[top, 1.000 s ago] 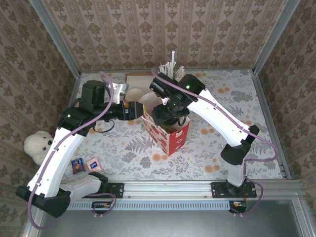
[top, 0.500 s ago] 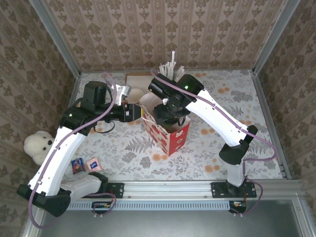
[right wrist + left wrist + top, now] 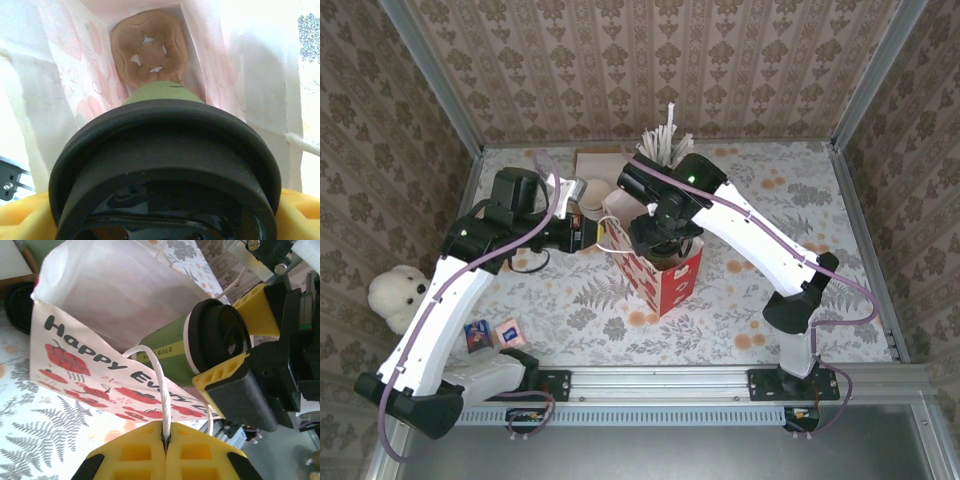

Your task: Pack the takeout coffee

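Coffee: the takeout coffee (image 3: 167, 351), green with a black lid, is tilted with its base in the mouth of the paper bag (image 3: 100, 315) and its lid toward 3 o'clock.
Right jaws: set wide, clamped on the cup at its lid.
Left jaws: closed tight on the bag's white cord handle (image 3: 159, 385), at 6 o'clock.
Right wrist view: a brown moulded holder (image 3: 149, 52) on the bag floor, at 12 o'clock past the cup.
Top view: the bag stands mid-bench (image 3: 770, 300), with the left jaws at its 10 o'clock.

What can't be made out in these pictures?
Top view: the coffee cup is hidden under the right gripper.
Right wrist: the lid hides the cup's base; contact with the brown tray unclear.
Left wrist: the bag wall hides its floor.
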Robot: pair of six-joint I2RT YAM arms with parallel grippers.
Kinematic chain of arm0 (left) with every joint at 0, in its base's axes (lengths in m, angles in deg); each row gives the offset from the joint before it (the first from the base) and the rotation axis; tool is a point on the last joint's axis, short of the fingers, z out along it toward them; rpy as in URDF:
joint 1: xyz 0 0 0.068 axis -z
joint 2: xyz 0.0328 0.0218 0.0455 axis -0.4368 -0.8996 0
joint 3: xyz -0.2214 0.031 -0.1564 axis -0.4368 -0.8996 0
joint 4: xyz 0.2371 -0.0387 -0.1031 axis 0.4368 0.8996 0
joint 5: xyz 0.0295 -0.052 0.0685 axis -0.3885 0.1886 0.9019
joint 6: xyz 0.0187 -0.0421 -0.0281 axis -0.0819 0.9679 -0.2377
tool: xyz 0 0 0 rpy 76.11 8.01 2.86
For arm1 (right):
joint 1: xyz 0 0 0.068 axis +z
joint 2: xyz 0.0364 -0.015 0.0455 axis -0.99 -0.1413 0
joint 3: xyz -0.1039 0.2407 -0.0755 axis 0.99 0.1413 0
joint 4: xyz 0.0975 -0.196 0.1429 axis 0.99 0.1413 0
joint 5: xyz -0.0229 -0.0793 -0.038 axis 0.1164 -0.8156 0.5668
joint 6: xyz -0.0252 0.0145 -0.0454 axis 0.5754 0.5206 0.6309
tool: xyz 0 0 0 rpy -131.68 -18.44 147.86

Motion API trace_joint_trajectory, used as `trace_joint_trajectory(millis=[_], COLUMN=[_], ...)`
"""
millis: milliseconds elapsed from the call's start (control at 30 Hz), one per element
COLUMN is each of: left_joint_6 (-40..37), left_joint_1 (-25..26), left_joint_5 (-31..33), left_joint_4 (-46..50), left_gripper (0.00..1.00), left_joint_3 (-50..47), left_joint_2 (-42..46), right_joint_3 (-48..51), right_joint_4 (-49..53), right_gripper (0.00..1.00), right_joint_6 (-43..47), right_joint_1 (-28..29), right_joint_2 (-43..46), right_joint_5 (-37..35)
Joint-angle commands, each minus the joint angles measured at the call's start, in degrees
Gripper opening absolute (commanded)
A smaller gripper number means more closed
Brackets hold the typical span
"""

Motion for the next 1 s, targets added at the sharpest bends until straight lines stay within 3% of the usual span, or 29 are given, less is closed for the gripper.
trace_joint_trajectory(millis=[0, 200, 333, 533, 700, 967], left_joint_6=[-3.39, -3.83, -3.17, -3.58, -3.3, -0.79], left_joint_1=[-0.12, -0.79, -0.66, -1.26, -5.27, -6.04], left_joint_5=[3.73, 4.32, -0.21, -1.8, -4.44, -10.17], left_joint_4=[3.32, 2.81, 0.37, -0.79, -0.8, -5.11], left_gripper=[0.0, 0.0, 0.0, 0.0, 0.0, 0.0], left_joint_3=[-0.59, -1.29, -1.51, -1.52, -1.93, -3.09], left_joint_2=[2.55, 4.5, 3.8, 4.11, 4.01, 3.03], right_joint_3=[1.42, 2.23, 1.91, 2.02, 4.06, 9.13], right_joint_4=[0.99, 2.79, 1.47, 2.21, 2.6, 4.4], right_gripper=[0.75, 0.75, 0.75, 0.75, 0.75, 0.74], right_joint_6=[-1.42, -2.3, -2.59, -3.53, -3.54, -5.1], right_joint_1=[-0.61, -0.61, -0.31, 0.49, 0.79, 1.1], right_joint_2=[1.21, 1.03, -0.44, -3.78, -3.33, -1.11], right_joint_5=[-0.35, -1.61, -0.23, -1.83, -0.98, -1.01])
